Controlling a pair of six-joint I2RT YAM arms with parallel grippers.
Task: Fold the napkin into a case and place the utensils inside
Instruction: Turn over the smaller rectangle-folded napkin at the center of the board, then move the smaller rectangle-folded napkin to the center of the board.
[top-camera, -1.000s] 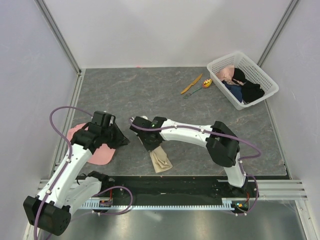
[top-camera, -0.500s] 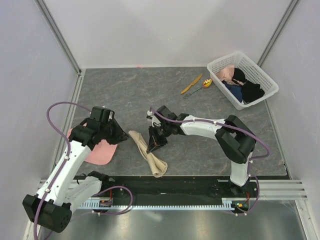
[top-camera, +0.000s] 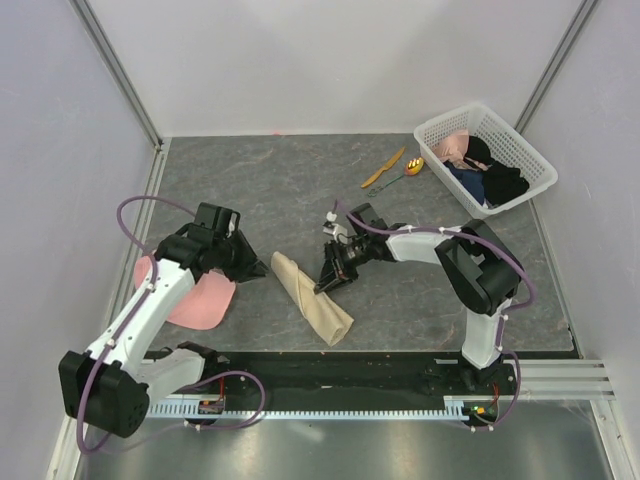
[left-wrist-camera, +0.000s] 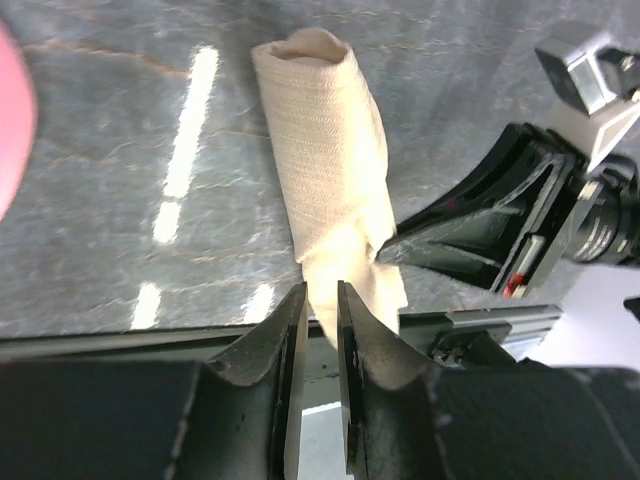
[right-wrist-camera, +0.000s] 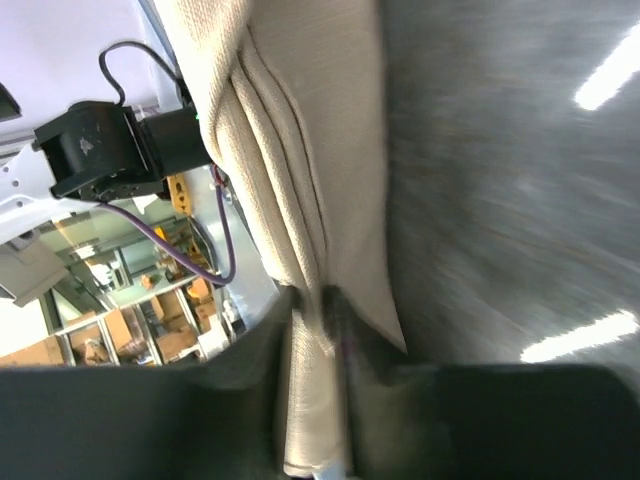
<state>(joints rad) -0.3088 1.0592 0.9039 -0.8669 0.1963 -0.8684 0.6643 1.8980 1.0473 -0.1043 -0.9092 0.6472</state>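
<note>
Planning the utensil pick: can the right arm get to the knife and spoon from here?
Probably yes. The knife and spoon lie on open table beyond the right gripper, left of the basket, nothing between. The gripper is at the napkin now.

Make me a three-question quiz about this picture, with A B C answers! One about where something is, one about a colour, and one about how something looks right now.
1. Where are the utensils?
A. Inside the napkin
B. On the table beside the white basket
C. In the left gripper

2. What colour is the placemat lying under the left arm?
A. Pink
B. Blue
C. Green

3. How does the napkin look now?
A. Spread flat as a square
B. Hanging over the basket
C. Bunched into a long roll

Answers:
1. B: the knife and spoon lie on the bare table, just left of the basket.
2. A: it shows pink in the top view.
3. C: it lies as a narrow rolled strip between the left gripper and the right gripper.
</note>
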